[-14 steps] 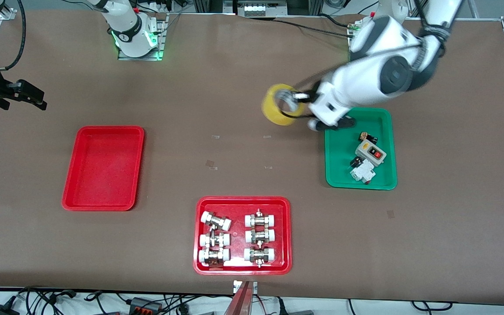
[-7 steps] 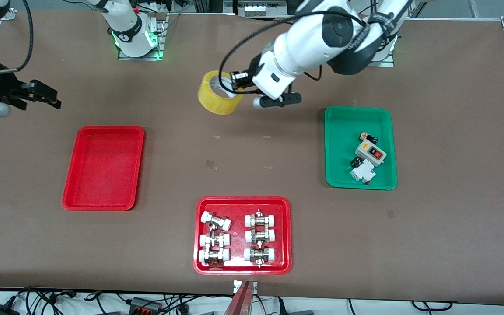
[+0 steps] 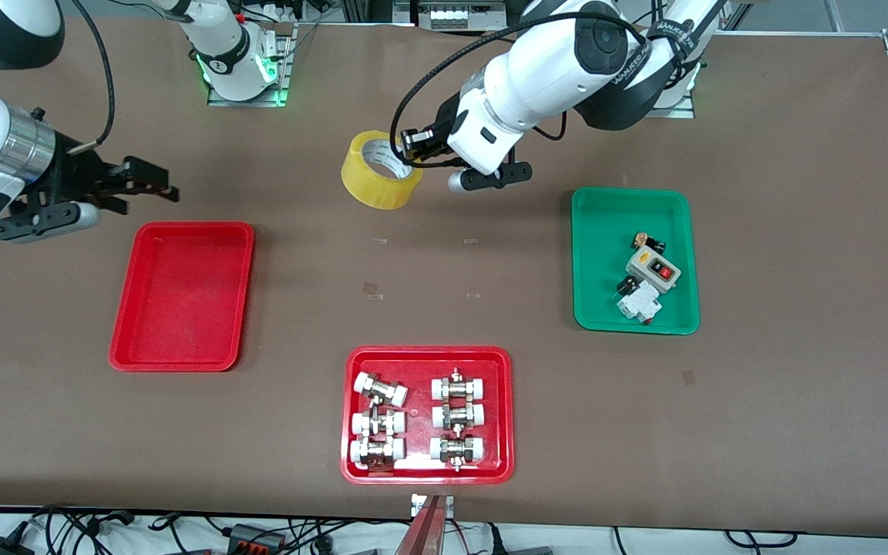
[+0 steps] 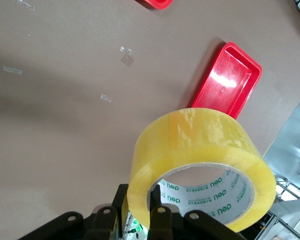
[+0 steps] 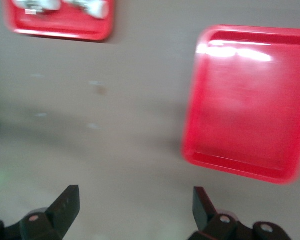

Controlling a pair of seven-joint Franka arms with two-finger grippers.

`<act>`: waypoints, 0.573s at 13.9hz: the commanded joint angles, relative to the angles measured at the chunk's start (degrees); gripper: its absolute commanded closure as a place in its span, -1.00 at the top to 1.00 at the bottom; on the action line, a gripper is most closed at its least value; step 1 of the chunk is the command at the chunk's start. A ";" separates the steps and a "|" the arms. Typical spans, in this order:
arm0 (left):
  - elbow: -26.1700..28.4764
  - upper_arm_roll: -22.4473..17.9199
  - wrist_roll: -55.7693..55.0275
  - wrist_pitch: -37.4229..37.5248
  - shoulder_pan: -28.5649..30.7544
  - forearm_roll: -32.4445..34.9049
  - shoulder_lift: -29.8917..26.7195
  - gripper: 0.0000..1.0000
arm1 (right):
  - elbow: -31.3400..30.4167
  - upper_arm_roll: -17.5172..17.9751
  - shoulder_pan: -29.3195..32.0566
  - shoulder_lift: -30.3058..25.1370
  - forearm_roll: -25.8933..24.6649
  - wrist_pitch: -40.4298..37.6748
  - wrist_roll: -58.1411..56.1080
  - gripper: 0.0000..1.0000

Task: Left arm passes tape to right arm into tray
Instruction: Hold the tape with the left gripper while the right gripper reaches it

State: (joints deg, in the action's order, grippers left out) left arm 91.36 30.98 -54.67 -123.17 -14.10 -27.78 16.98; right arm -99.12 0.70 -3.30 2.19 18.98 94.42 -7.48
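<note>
Your left end effector (image 3: 407,143) pinches the stiff, light yellow translucent tape roll (image 3: 381,180) by its wall; take its free rim with your open right end effector (image 3: 153,180).

Even bright overhead light; soft shadows; right wrist view motion-blurred; glare on tray (image 5: 245,100).

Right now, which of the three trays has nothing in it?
The red tray toward the right arm's end of the table. The other red tray holds pipe fittings, and the green tray holds electrical parts.
</note>
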 commanded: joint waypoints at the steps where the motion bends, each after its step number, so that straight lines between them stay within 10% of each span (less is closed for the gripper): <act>1: -1.27 0.14 -1.83 0.21 0.30 -1.23 0.42 -0.64 | 3.13 0.18 -1.26 4.04 11.03 -1.61 -4.63 1.00; 8: -1.27 -0.22 -3.51 0.48 0.82 -1.14 0.42 -0.64 | 8.32 0.27 -9.25 9.58 30.50 0.23 -7.37 1.00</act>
State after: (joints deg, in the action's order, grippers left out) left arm 91.37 30.68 -57.28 -123.15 -13.42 -27.78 17.20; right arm -92.45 1.32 -10.35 10.82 47.07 94.24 -14.04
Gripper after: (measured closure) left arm 0.789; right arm 0.000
